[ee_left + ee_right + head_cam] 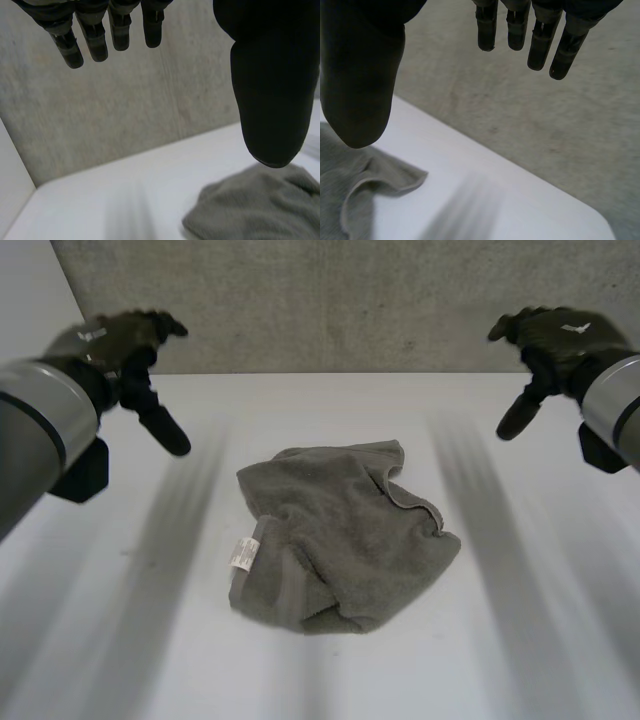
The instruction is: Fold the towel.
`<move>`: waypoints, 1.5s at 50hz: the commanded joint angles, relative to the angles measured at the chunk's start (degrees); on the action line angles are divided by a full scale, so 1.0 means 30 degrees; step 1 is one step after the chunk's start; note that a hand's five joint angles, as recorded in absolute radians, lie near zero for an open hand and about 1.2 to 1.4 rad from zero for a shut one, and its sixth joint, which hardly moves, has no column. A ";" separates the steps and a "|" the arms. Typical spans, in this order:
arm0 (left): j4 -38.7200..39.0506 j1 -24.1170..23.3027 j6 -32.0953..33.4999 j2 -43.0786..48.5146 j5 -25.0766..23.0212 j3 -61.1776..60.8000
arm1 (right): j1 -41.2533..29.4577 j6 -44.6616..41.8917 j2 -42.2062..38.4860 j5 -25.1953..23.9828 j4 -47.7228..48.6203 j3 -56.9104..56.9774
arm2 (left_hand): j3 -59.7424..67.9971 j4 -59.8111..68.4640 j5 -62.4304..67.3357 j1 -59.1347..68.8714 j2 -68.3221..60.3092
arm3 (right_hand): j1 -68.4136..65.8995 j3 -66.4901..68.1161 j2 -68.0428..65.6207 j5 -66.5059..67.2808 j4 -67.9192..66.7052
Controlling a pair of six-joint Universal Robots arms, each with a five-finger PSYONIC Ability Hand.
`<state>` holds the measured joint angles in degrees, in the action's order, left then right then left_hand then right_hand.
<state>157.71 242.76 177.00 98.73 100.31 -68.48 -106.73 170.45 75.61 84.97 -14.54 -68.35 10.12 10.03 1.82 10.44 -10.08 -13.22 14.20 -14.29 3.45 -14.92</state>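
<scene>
- Lying crumpled near the middle of the white table (520,660) is a grey-green towel (345,535), bunched into a loose heap with its edges turned over on itself
- A small white label (242,553) shows on the towel's edge, on the side of the robot's left arm
- Neither hand touches the towel; both are raised above the table, one on each side and well apart from the cloth
- The left hand (120,345) hangs to the towel's left, its fingers (95,42) straight and spread away from the thumb (270,100), holding nothing; in the left wrist view a rumpled part of the towel lies on the table past the thumb tip
- The right hand (555,340) hangs to the towel's right, likewise spread and empty, with straight fingers; in the right wrist view a curled towel corner lies on the table past its thumb
- Farthest back, a grey concrete wall (350,300) rises behind the table's far edge
</scene>
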 commanded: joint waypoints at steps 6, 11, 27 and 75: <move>0.3388 -0.0091 -0.1492 0.2305 -0.0038 -0.5211 | -0.2685 -0.6953 -0.5397 -0.4914 0.0597 0.2130 | 0.2668 0.2697 0.2099 0.2561 -0.2682 | 0.1074 -0.1400 0.1429 -0.1151 0.1640; 0.5000 -0.0238 -0.2195 0.4180 -0.0009 -0.6383 | -0.3828 -0.8535 -0.8415 -0.5471 0.0627 0.4503 | 0.2892 0.2921 0.2324 0.2785 -0.2906 | 0.1074 -0.1400 0.1429 -0.1151 0.1640; 0.6582 -0.1204 -0.3074 0.7081 -0.0038 -0.6500 | -0.6288 -1.0087 -1.4420 -0.5500 0.0187 0.9367 | 0.2836 0.2865 0.2268 0.2729 -0.2850 | 0.1074 -0.1400 0.1429 -0.1151 0.1640; 0.7518 -0.1497 -0.1990 -0.0007 -0.0067 -0.3797 | -0.3886 -0.7070 -0.0710 -0.1487 -0.4295 0.1222 | 2.3294 2.3323 2.2726 2.3188 -2.3308 | -2.2260 2.1933 -2.1904 2.2183 -2.1694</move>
<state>179.93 239.01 170.84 102.12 100.55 -73.51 -118.47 152.98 63.09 84.29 -20.12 -46.96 69.66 69.76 58.28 68.19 -69.72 -75.43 76.43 -74.58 66.66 -76.56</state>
